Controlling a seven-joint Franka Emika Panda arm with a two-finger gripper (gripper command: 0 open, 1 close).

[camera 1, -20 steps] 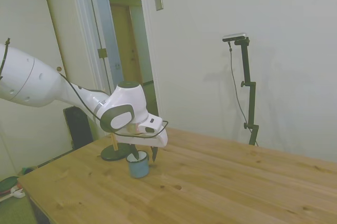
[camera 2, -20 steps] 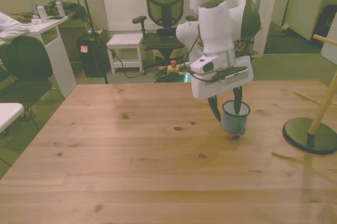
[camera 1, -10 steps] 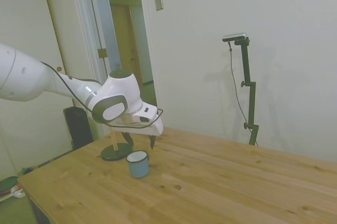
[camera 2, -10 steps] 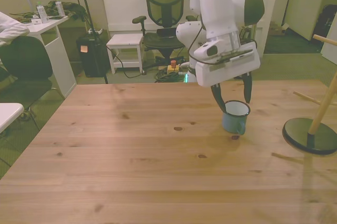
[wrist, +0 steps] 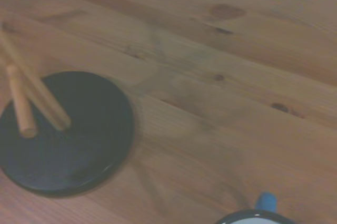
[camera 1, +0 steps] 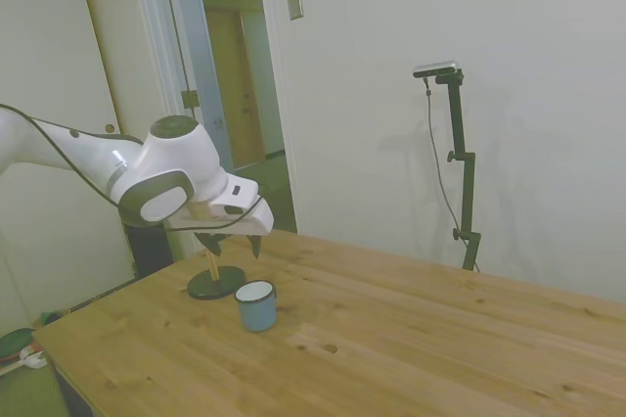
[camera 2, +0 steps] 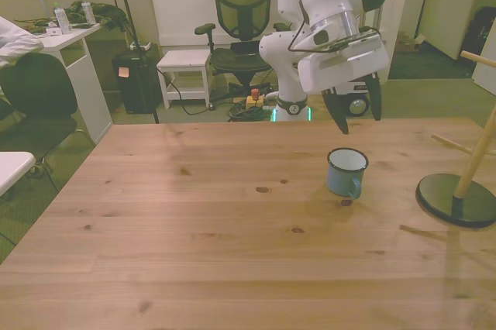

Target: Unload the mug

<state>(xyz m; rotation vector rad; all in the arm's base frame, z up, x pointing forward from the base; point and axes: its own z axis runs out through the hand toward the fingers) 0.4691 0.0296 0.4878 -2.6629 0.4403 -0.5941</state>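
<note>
The light blue mug (camera 2: pixel 346 173) stands upright on the wooden table (camera 2: pixel 194 229), handle toward the camera in the front view. It also shows in the side view as the mug (camera 1: pixel 255 305), and only its rim and blue handle (wrist: pixel 265 203) reach the wrist view. My gripper (camera 2: pixel 356 115) hangs open and empty well above the mug, toward the table's far edge. In the side view the gripper (camera 1: pixel 233 244) is up and left of the mug, over the stand.
A wooden mug stand with a dark round base (camera 2: pixel 457 200) and slanted pegs stands on the front view's right, close to the mug; the base (wrist: pixel 63 134) fills part of the wrist view. Beyond the table are an office chair (camera 2: pixel 242 5), a white stool (camera 2: pixel 186 60) and a desk (camera 2: pixel 70 43).
The gripper opened off the mug, rose and drew back toward the table's far edge. The mug stayed standing on the table.
</note>
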